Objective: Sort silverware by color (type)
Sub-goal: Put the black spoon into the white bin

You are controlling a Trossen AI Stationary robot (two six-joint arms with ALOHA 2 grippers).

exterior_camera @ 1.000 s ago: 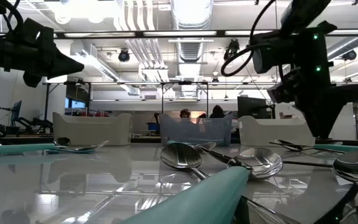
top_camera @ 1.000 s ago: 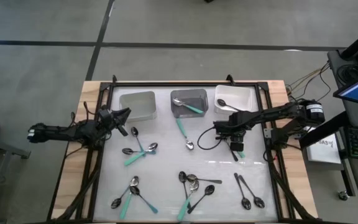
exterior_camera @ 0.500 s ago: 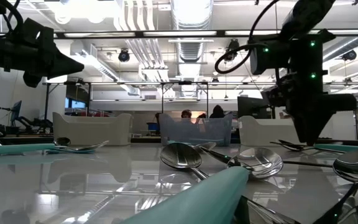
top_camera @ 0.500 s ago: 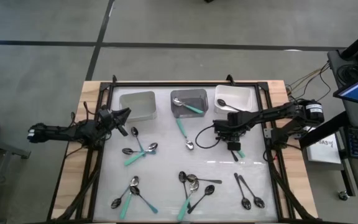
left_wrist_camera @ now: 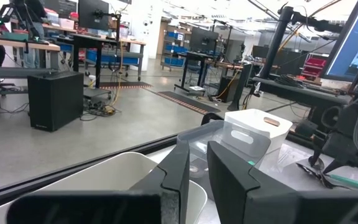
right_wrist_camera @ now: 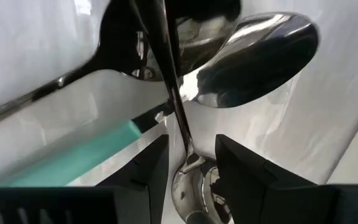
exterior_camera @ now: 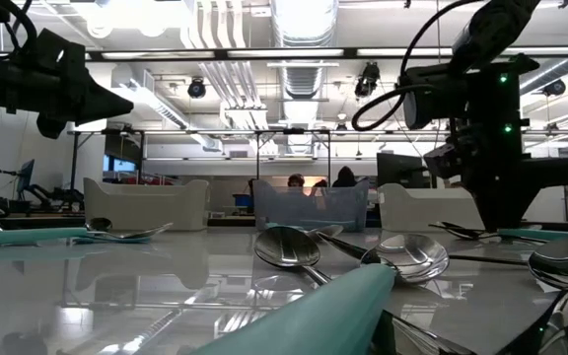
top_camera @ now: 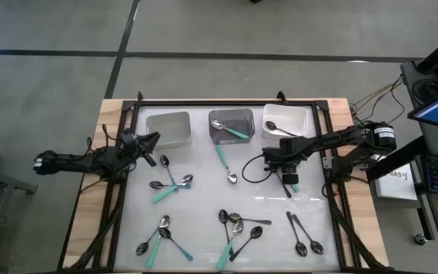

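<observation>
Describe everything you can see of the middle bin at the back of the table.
The middle bin is a small grey rectangular tub, seemingly translucent plastic, standing upright between two white bins at the table's far edge. Inside lies a teal-handled spoon, silver bowl toward the left. Another teal-handled spoon lies on the table just before it. Neither gripper touches it.

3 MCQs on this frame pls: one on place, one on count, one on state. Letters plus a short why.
1. Where is the right gripper?
A. Over the left bin
B. Low over spoons in front of the right white bin
C. Off the table

2. How many bins stand along the table's far edge?
A. Two
B. Three
C. Five

3. What does the middle grey bin hold?
A. Nothing
B. Only black spoons
C. A teal-handled spoon

Answers:
1 B: the high view shows it just in front of that bin; its wrist view shows spoons close below.
2 B: left, middle and right bins show.
3 C: a teal handle lies inside it.
</observation>
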